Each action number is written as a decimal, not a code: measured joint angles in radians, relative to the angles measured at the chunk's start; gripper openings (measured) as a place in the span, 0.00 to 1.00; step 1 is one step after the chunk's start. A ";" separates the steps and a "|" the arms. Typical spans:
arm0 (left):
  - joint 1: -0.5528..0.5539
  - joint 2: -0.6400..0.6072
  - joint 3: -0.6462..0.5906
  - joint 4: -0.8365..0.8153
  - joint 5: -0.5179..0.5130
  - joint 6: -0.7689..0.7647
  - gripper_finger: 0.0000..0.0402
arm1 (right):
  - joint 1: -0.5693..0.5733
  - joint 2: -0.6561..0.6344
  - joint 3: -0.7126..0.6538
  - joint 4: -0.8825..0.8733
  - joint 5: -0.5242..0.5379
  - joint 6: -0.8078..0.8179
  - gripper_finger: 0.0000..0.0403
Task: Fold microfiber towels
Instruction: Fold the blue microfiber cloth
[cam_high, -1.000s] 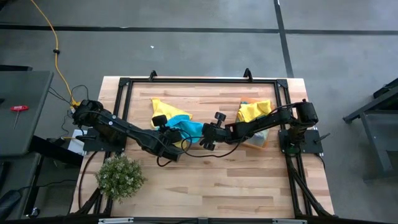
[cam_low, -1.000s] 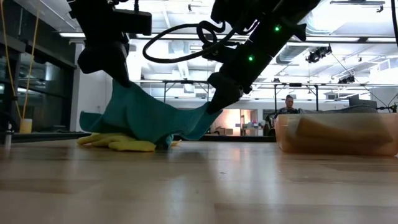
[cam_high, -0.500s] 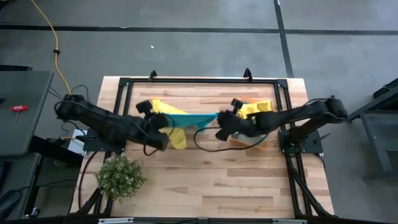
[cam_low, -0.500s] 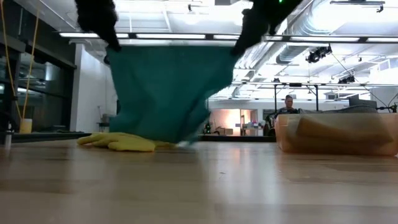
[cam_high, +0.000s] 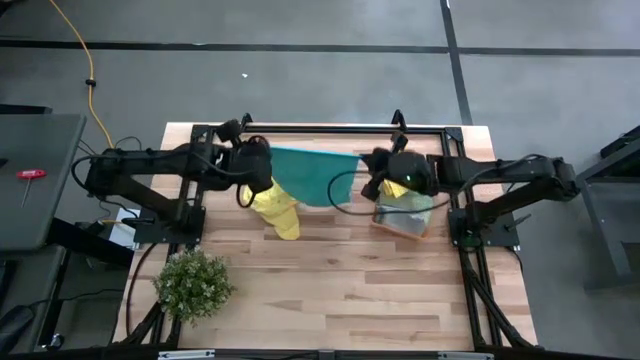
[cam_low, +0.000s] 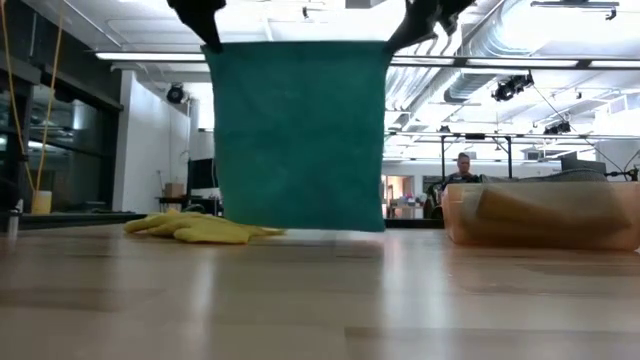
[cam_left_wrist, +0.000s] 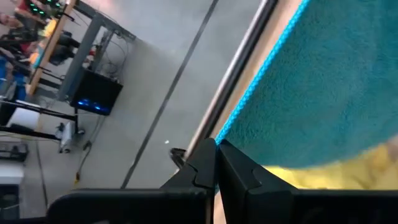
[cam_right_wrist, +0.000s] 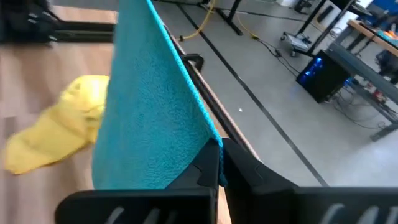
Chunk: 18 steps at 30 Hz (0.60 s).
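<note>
Since a second ago: teal towel (cam_low: 297, 135) lifted off the table (cam_high: 330, 290) and stretched flat between both arms, no longer sagging onto the yellow towel (cam_high: 276, 207). Now hangs as a near-square sheet in the low view, top edge taut and level, bottom edge just above the wood, apparently not touching it. Half a second back, still bunched and slanted; now smooth, side edges plumb.

Left gripper (cam_left_wrist: 216, 144) with jaws closed on one top corner of the teal towel, toward the far left part of the table in the high view (cam_high: 254, 163). Right gripper (cam_right_wrist: 221, 144) with jaws closed on the other top corner, above the orange bin (cam_high: 405, 218) at far right (cam_high: 382, 172). Both raised and pulled back toward the far edge compared with a second ago, when low over the middle.

No brand, label or readable writing anywhere; no tag visible on the held towel.

Yellow towel crumpled on the wood below the left half of the hanging sheet, its heap just in front of the sheet's lower left corner in the low view. More yellow and green cloth inside the bin. Small plant (cam_high: 192, 284) at the near left corner, well apart from the cloth. Near half of the table bare wood, open for laying the sheet down. A person (cam_low: 463, 170) seated far off in the room behind.
</note>
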 joint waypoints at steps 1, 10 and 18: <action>0.024 0.000 -0.002 0.025 0.000 0.031 0.00 | -0.024 0.003 0.000 0.004 -0.012 -0.013 0.00; 0.252 0.005 -0.002 0.336 0.017 0.340 0.00 | -0.255 0.021 -0.001 0.130 -0.069 -0.209 0.00; 0.338 0.007 -0.061 0.480 0.175 0.380 0.00 | -0.297 0.024 -0.001 0.079 -0.132 -0.239 0.00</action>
